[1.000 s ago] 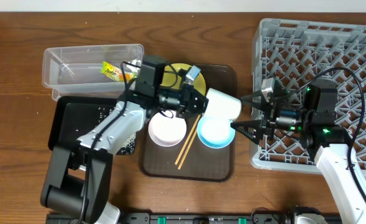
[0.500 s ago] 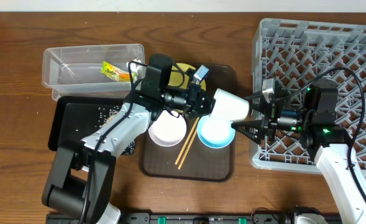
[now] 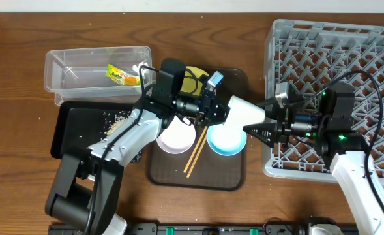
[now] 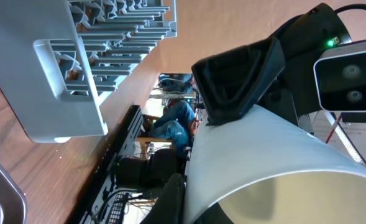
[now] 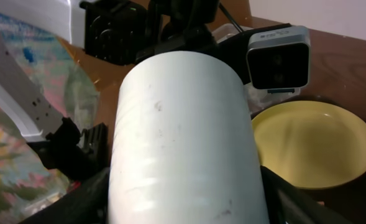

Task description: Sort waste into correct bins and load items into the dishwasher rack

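**Handover in hand.** The white cup (image 3: 244,111) hangs on its side in the air, above the gap between the blue bowl (image 3: 225,142) and the rim of the dishwasher rack (image 3: 335,39). The left gripper (image 3: 220,112) is clenched on the cup's nearer end. The left wrist view suggests that this is the open mouth, with one finger inside the rim.

The cup's far end points at the right gripper (image 3: 257,128), whose jaws stand on either side of it. The cup appears to be held level and pushed rightward so the right arm, which sits beside the rack, can take it and load it.

**Other items.**
- The white bowl (image 3: 175,137), the blue bowl and the chopsticks (image 3: 197,151) lie on the brown serving tray (image 3: 198,175).
- The snack wrapper (image 3: 117,75) lies in the clear tub (image 3: 68,65).
- Pale grains show on the black tray (image 3: 71,134).

**Not verifiable.**
- The right gripper's jaws are still closing and do not yet grip the cup; whether they already touch it cannot be told. In the right wrist view the cup fills the lower middle of the frame and the fingers show only as dark corners.
- The left arm covers most of the yellow plate (image 3: 195,73).
- The paper scrap cannot be identified with certainty.
- The rack is cut off at the right edge.
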